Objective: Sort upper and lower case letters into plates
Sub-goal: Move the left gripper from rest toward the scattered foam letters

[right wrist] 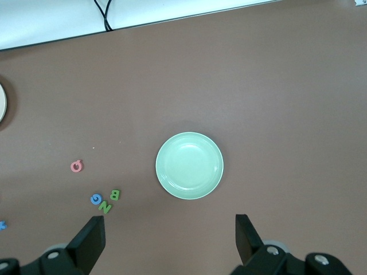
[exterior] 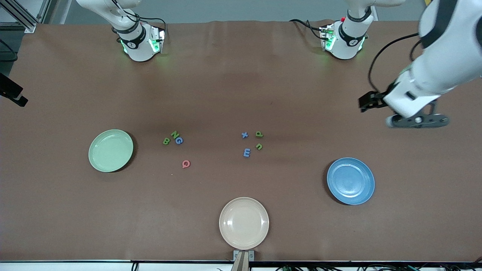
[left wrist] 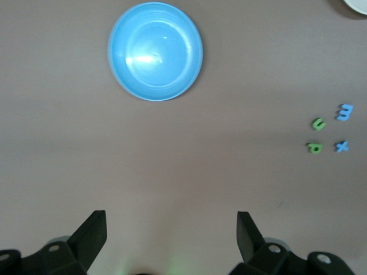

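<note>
While held above bare bench toward the left arm's end, left claw spread wide with nothing between the fingers. Right claw likewise spread wide and empty, hung high over the bench by the green plate; seen from its own wrist camera and at the front camera's left edge.

Green plate flat on the bench toward the right arm's end, nothing in it. Blue plate toward the left arm's end, nearer the front camera than the green one, also bare. Cream plate at the bench edge nearest the front camera, between the two.

Between the plates, two loose clusters: green B, green N, blue G close together, red Q nearer the camera; then blue x, green d, green n, blue m.
</note>
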Tool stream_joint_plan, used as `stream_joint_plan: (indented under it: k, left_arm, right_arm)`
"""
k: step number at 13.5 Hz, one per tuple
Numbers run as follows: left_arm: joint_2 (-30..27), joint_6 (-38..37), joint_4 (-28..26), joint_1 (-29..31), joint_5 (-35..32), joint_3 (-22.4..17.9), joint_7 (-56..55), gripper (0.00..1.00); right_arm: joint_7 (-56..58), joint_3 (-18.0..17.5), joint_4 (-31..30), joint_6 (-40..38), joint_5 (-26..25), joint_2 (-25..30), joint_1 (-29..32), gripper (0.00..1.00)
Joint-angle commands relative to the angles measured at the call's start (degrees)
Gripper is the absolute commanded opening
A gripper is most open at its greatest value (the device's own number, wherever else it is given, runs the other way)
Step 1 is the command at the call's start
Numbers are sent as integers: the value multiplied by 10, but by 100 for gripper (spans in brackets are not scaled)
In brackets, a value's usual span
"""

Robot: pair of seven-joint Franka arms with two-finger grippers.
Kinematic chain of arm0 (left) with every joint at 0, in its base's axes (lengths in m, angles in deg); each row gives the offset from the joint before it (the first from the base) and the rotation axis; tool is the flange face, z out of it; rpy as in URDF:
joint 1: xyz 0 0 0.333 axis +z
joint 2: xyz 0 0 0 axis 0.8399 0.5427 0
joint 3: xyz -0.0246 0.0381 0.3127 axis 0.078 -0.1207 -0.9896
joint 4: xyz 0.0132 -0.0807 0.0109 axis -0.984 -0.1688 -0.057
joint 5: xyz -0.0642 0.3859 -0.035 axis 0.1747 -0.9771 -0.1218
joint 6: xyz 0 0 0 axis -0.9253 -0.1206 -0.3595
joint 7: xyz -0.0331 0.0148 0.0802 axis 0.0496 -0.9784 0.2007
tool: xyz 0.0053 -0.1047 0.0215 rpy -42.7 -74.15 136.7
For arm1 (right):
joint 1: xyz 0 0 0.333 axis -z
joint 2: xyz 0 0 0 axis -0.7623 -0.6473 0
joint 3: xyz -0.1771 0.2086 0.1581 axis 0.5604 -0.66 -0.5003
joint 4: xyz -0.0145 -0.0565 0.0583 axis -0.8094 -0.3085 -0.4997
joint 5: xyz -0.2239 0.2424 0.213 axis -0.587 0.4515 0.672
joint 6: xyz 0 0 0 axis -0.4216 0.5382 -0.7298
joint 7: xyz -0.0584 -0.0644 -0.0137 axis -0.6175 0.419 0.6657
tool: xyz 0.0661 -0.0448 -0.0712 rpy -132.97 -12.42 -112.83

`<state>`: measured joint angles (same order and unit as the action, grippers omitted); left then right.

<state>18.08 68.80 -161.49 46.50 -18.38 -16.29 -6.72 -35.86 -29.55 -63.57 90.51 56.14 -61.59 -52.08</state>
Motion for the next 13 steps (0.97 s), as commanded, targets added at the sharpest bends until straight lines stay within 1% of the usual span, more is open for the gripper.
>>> stream_joint_plan:
  k: [1, 3, 5, 7, 11, 13]
  left_arm:
    - [36, 37, -2, -49, 6, 1, -84, 100]
    - [51, 93, -35, -81, 6, 1, -135, 100]
    - [65, 169, -82, -108, 6, 1, -206, 100]
    - [95, 236, -107, -134, 6, 1, -263, 100]
    - [192, 368, -99, -182, -2, 0, -377, 100]
    - [240, 405, -75, -194, -3, -1, -419, 100]
  right_arm:
    - [-7, -5, 8, -3, 1, -4, 5, 100]
    - [-7, -5, 7, -3, 3, -5, 5, 100]
    - [-7, -5, 6, -4, 3, -13, 2, 100]
    - [-7, -5, 6, -4, 8, -16, 1, 100]
    - [-7, -6, 5, -8, 52, -51, -1, 100]
    - [-7, -8, 2, -9, 72, -70, -4, 100]
